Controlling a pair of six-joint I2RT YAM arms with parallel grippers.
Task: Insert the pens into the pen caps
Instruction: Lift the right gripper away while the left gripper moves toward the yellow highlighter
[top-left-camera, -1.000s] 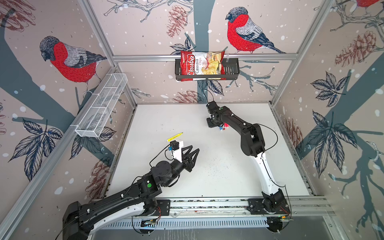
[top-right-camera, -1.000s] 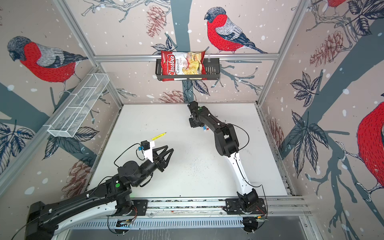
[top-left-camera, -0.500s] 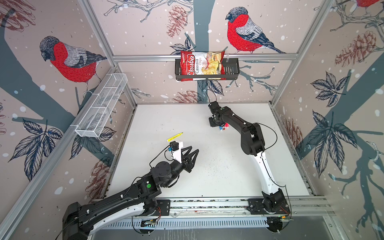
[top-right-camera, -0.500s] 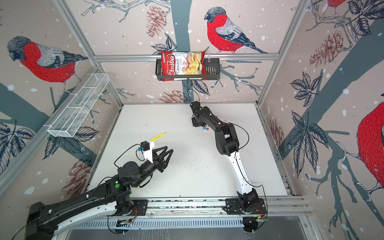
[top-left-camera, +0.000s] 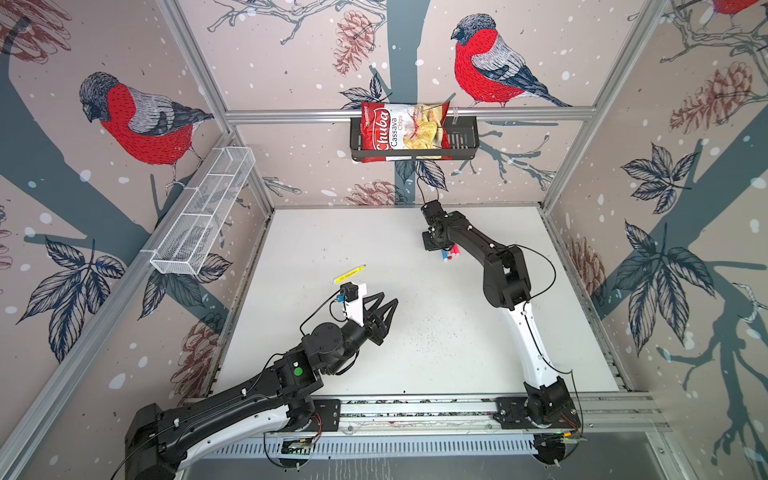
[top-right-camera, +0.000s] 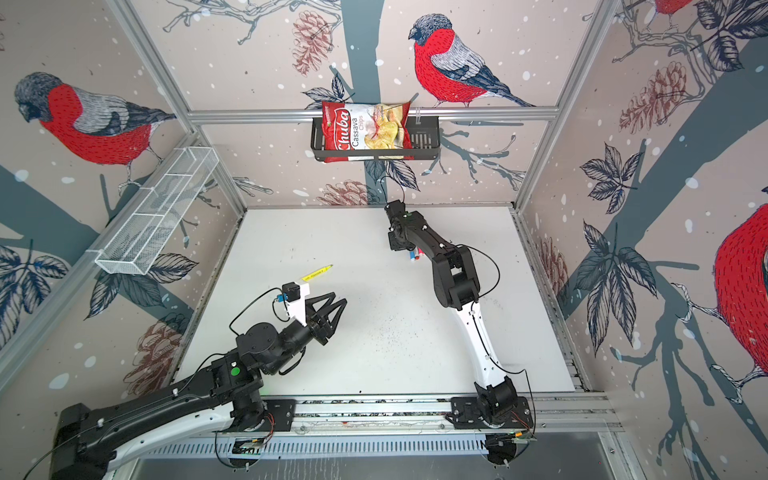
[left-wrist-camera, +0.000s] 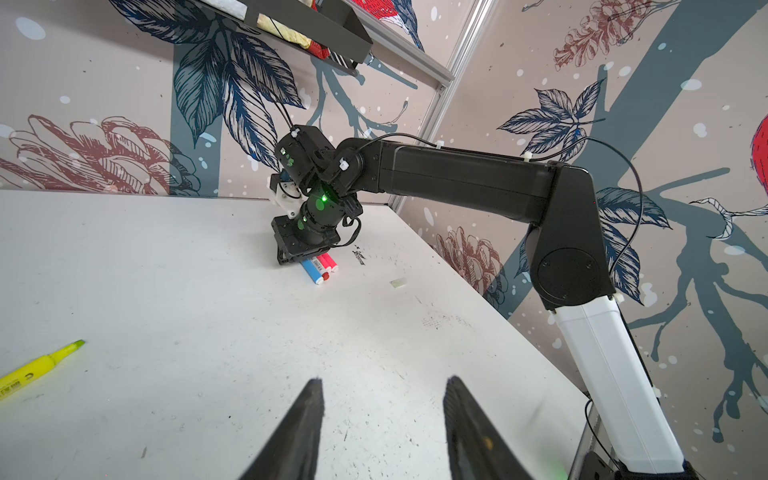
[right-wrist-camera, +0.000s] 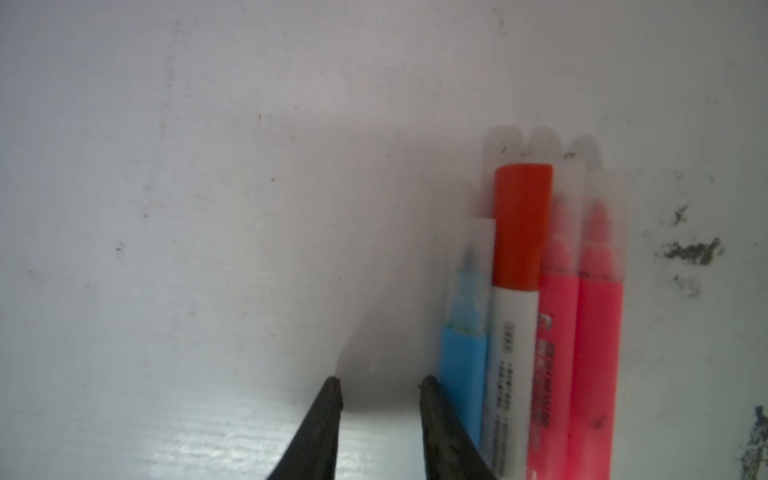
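Pens (right-wrist-camera: 511, 353) capped, side by side; yellow pen (top-left-camera: 350, 273) uncapped, apart.

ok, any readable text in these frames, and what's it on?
"Chuba": chip bag in the black basket.
"Cassava Chips": same bag.
yellow pen: black print, too small to read.
white-bodied pen: label blurred, unreadable.
pink pen beside it: print blurred, unreadable.

One yellow pen (top-left-camera: 350, 273), blue pen (right-wrist-camera: 463, 365), red cap (right-wrist-camera: 523, 224), two neon-pink pens (right-wrist-camera: 594, 353), white table (top-left-camera: 457, 353), bird-patterned walls (top-left-camera: 291, 62)
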